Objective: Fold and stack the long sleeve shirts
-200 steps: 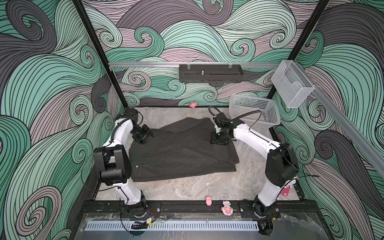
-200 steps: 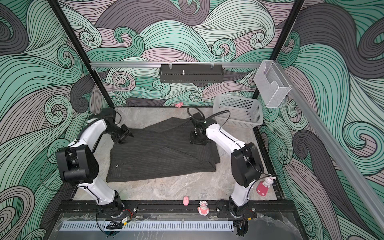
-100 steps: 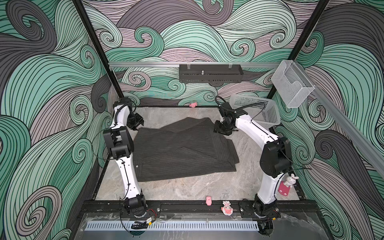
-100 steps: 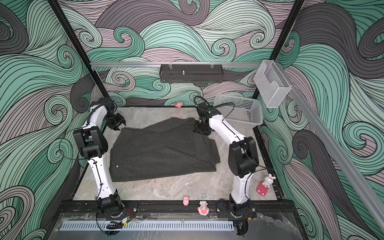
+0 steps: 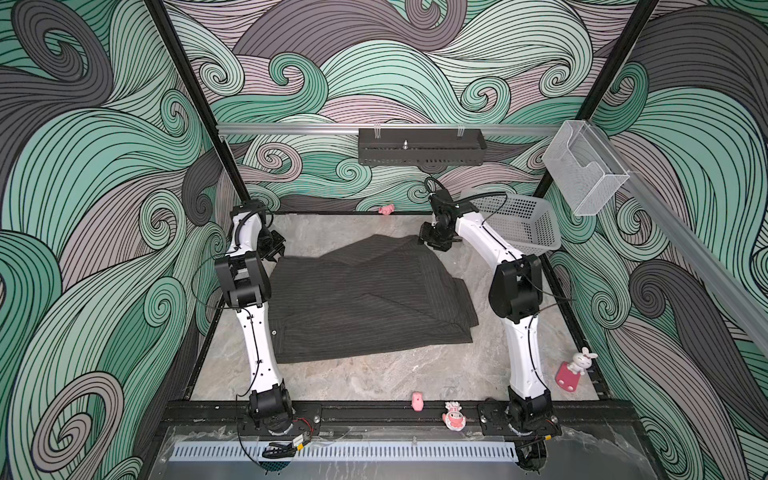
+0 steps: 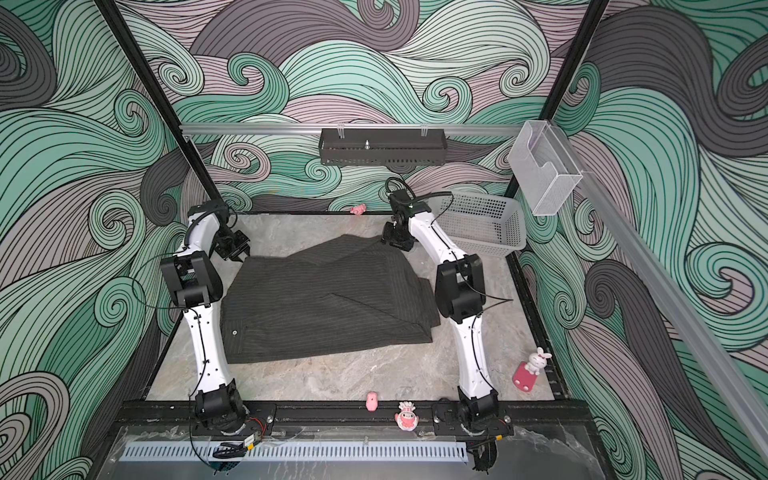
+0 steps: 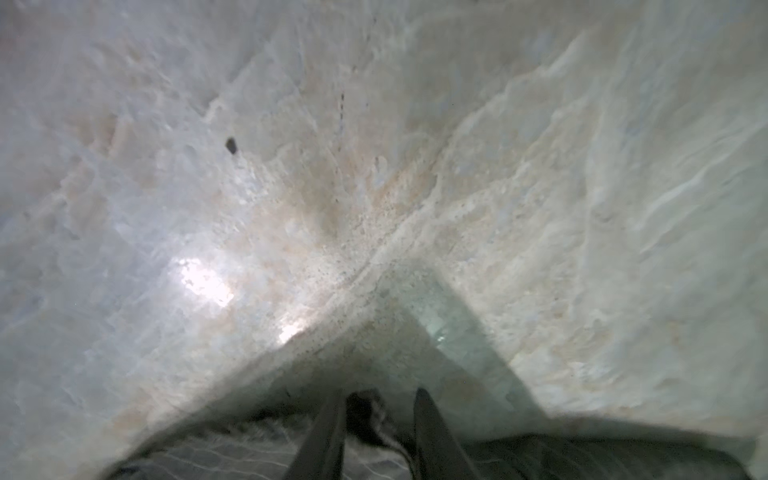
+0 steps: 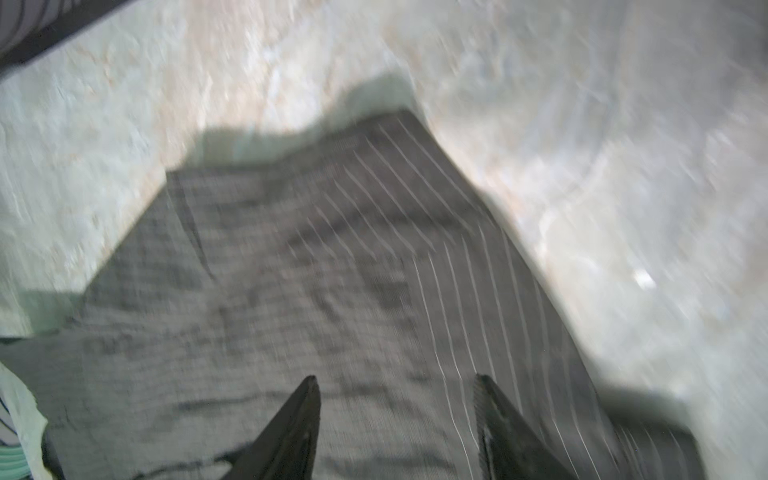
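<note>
One long sleeve shirt (image 5: pixel 365 299) (image 6: pixel 320 303), dark charcoal with pale pinstripes, lies partly folded on the marble table in both top views. My left gripper (image 5: pixel 275 250) (image 6: pixel 239 249) is at the shirt's far left corner. In the left wrist view its fingers (image 7: pixel 328 432) stand close together, pinching a bunched bit of the dark cloth (image 7: pixel 368 415). My right gripper (image 5: pixel 436 243) (image 6: pixel 397 241) hovers at the shirt's far right corner. In the right wrist view it (image 8: pixel 397 382) is open, with striped cloth (image 8: pixel 332 257) spread flat below the fingers.
A white mesh basket (image 5: pixel 523 224) stands at the back right, beside the right arm. Small pink toys (image 5: pixel 417 401) sit at the table's front edge, a bunny figure (image 5: pixel 577 365) at the right, and a pink bit (image 5: pixel 386 209) by the back wall.
The left arm swung from over the shirt to its far left corner and its jaws narrowed onto cloth. The right gripper moved back to the far right corner and opened slightly wider.
</note>
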`<act>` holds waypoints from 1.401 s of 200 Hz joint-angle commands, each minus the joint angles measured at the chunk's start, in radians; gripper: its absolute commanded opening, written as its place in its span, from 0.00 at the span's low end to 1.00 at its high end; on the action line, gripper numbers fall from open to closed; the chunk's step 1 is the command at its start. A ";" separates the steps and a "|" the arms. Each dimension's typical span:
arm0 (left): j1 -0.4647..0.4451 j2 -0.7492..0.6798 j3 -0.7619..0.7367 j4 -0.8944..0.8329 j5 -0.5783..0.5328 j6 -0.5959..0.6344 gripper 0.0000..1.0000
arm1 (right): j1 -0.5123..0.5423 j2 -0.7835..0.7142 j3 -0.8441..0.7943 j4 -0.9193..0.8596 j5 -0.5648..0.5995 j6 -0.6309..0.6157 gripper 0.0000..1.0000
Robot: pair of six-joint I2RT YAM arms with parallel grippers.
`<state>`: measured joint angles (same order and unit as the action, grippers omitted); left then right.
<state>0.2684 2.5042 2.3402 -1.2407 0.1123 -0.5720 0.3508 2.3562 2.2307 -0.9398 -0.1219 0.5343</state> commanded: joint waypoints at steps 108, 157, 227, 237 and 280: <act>0.014 0.039 0.042 -0.054 0.032 0.055 0.00 | 0.011 0.421 0.437 0.177 -0.199 0.331 0.39; 0.018 0.028 0.044 -0.054 0.012 0.054 0.00 | 0.002 0.394 0.430 0.267 -0.278 0.466 0.00; 0.040 -0.029 0.035 -0.053 -0.011 0.045 0.00 | -0.022 0.169 0.106 0.386 -0.365 0.530 0.00; 0.041 -0.043 0.026 -0.048 -0.016 0.047 0.00 | -0.026 0.153 0.082 0.386 -0.373 0.524 0.00; 0.048 -0.101 0.002 -0.046 -0.022 0.059 0.00 | -0.045 0.083 -0.033 0.382 -0.385 0.487 0.00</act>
<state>0.3008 2.4935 2.3398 -1.2572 0.1169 -0.5270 0.3225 2.4950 2.2467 -0.5648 -0.4862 1.0439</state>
